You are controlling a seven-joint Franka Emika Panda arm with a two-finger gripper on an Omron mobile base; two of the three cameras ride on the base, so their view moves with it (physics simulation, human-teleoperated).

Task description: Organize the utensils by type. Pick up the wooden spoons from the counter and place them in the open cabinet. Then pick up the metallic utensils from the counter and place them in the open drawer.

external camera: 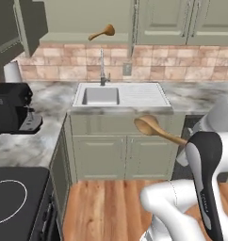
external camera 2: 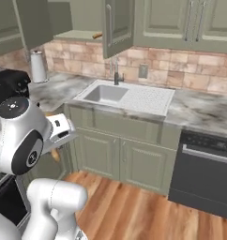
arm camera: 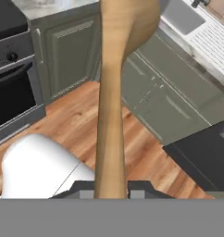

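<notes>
My gripper (arm camera: pixel 111 189) is shut on the handle of a wooden spoon (arm camera: pixel 110 102), which runs straight up the hand view to its round bowl. In the left base view this spoon (external camera: pixel 152 127) hangs in the air in front of the sink cabinet, bowl to the left, with its handle end hidden behind my arm. A second wooden spoon (external camera: pixel 101 32) lies on the shelf of the open cabinet (external camera: pixel 71 38) above the sink, and from the right its spoon (external camera 2: pixel 97 35) shows beside the open cabinet door (external camera 2: pixel 117 28). The marbled counter (external camera: pixel 196 92) runs on both sides of the sink.
A white sink with drainboard (external camera: pixel 134 96) and a tap sits mid-counter. A black appliance (external camera: pixel 10 108) stands at the left, a stove (external camera: pixel 12 197) below it. A paper towel roll (external camera 2: pixel 38 65) stands at the wall. A dark dishwasher (external camera 2: pixel 204 173) is right of the sink cabinet.
</notes>
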